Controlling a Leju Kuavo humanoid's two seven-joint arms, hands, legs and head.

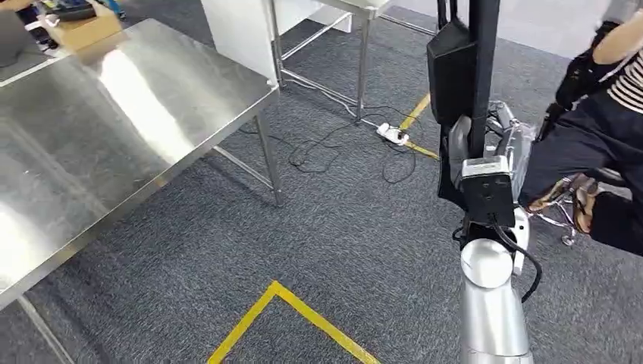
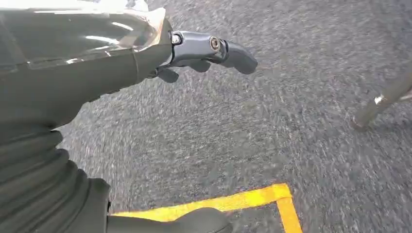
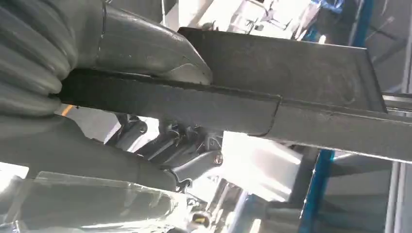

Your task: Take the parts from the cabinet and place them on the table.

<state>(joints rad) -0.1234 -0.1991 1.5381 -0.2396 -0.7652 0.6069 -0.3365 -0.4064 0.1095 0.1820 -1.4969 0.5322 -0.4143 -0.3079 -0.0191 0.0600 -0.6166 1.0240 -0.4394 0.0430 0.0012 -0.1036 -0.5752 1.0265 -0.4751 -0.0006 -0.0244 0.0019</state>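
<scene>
Right robot hand (image 3: 160,145) grips a long, flat, dark part (image 3: 272,92); left robot hand (image 2: 194,53) hangs released.

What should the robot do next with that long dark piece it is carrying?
Probably turn left toward the steel table and carry the dark part over it. The right hand grips the part upright, off to the table's right; the left hand holds nothing above the carpet.

A white power strip (image 1: 393,134) with black cables (image 1: 334,148) lies on the grey carpet (image 1: 349,235) near yellow floor tape (image 1: 292,303). A cardboard box (image 1: 83,30) sits at the far left. A seated person (image 1: 599,129) is at the right edge.
</scene>
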